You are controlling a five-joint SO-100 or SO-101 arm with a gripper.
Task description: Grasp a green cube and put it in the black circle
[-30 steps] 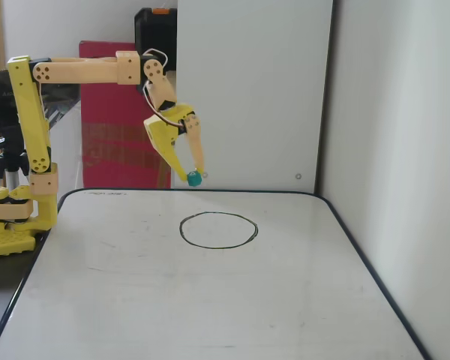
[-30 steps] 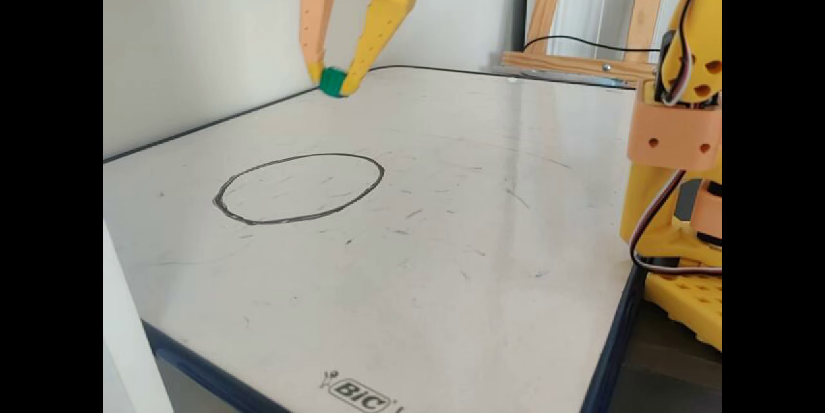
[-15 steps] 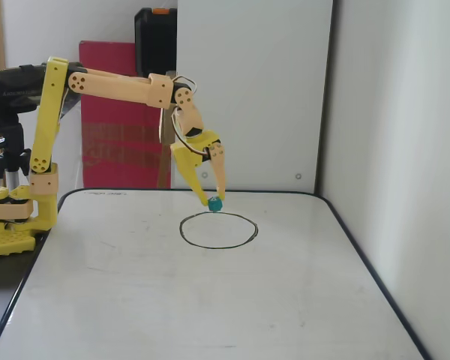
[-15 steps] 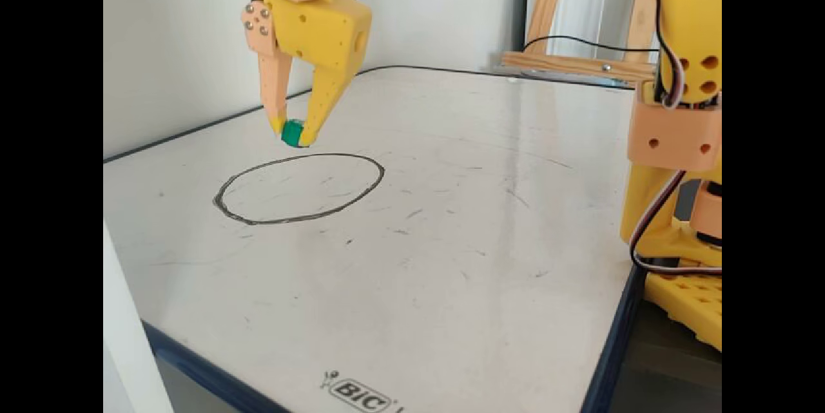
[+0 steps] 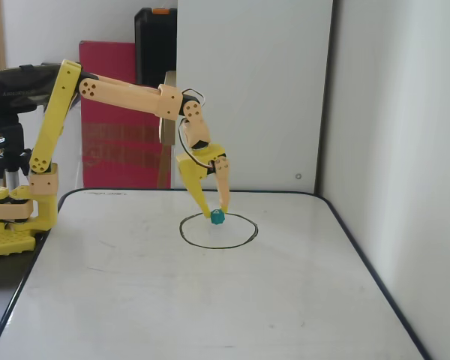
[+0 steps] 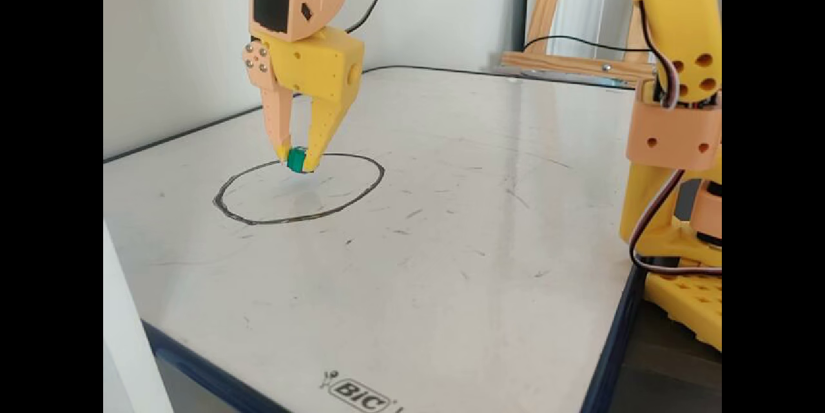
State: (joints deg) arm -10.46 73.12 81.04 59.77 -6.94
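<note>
Both fixed views, fingers [image 6: 298, 158] pinching green cube [image 6: 297, 160], tilted cornerwise, above black circle [image 6: 225, 191]

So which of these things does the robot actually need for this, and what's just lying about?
Part of the job:
- green cube, pinched in the hand
- black circle drawn on the whiteboard

Just there:
- red box
- tripod
- wooden frame

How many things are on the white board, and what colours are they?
Green cube, held between the fingers of the gripper: 1
Black circle drawn on the whiteboard: 1
Total: 2
</note>
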